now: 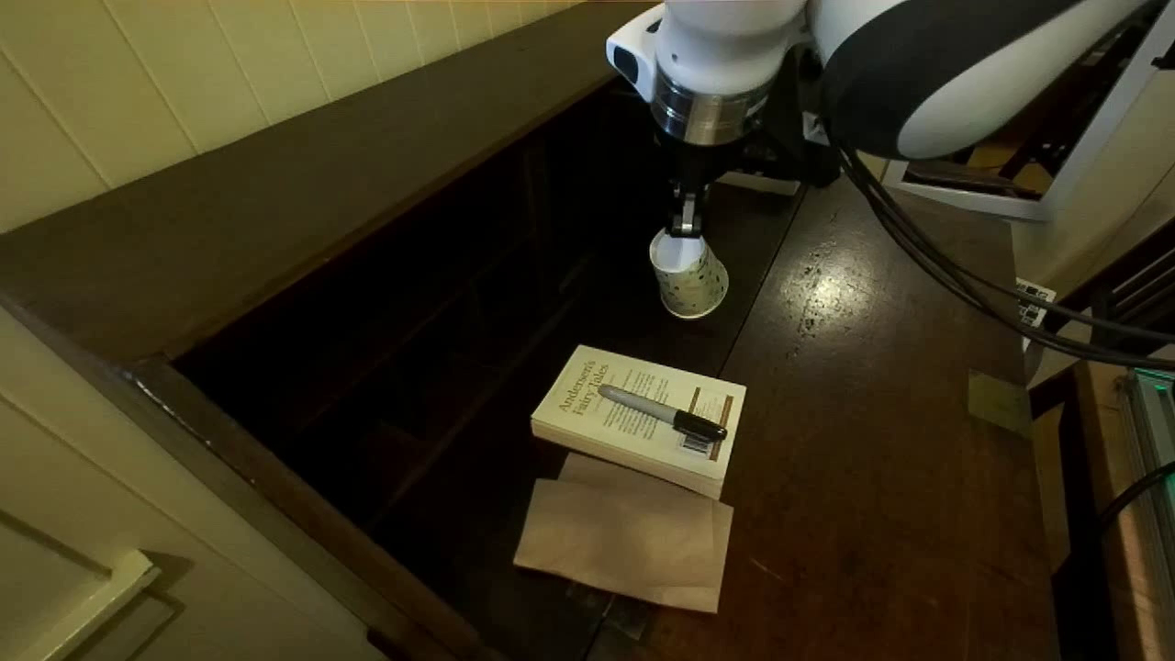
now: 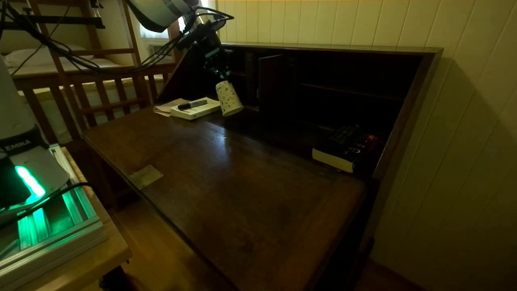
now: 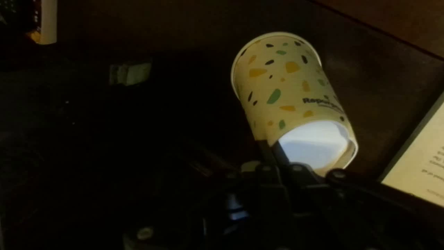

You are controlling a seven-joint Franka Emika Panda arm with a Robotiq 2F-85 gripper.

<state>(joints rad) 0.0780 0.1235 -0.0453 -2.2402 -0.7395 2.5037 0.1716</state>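
- The gripper [image 3: 273,149] is closed on the speckled paper cup [image 3: 288,83], pinching its wall at the upper edge
- The paper cup is upside down and tilted, wider rim lowest, over the dark desk [image 1: 881,450]; I cannot tell whether they touch
- Near it lies a cream book [image 1: 633,430] with a grey marker [image 1: 654,408] resting across its cover
- Brown paper [image 1: 629,546] lies just beside the cream book
- A thick dark book [image 2: 343,145] lies well apart, toward the dark desk's opposite end
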